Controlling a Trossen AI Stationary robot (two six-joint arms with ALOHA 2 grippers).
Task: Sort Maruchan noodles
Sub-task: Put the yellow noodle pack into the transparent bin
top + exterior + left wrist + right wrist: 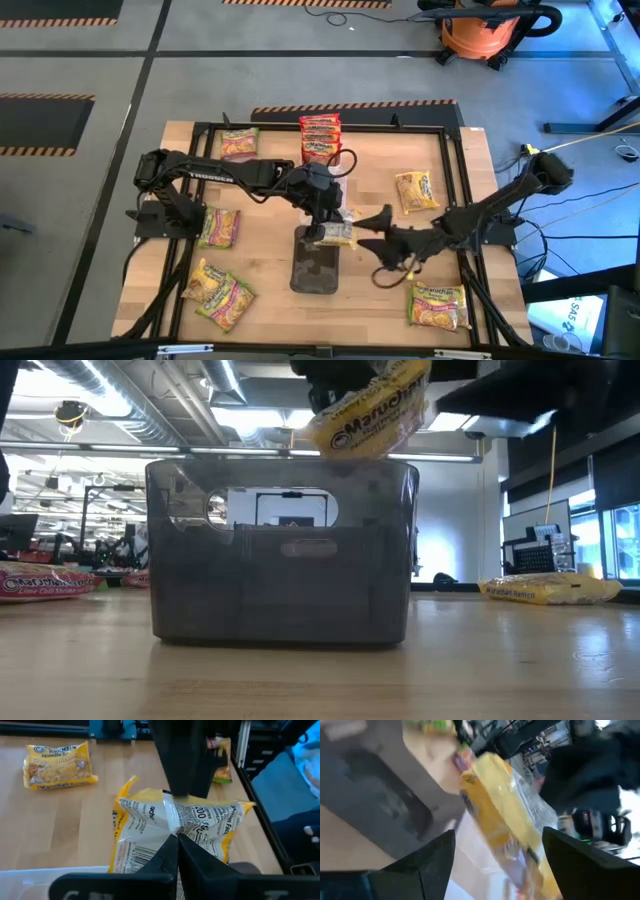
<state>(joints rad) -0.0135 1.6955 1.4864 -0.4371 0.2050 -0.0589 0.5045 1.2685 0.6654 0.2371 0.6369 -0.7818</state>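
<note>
One yellow noodle packet point(175, 827) is hanging pinched in my left gripper point(176, 837) over the dark bin point(280, 560); light, crinkly, slippery, so gripping mid-seam; right gripper point(497, 865) is moving in toward the packet, part open.

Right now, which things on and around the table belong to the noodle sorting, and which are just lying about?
Job:
- yellow crinkly noodle packet, held by the shut left gripper over the bin
- dark see-through plastic bin
- red-orange packet stack
- green-and-pink packets
- yellow packets lying on the table
- open right gripper, beside the bin

Lying about:
- orange shop vacuum on the floor
</note>
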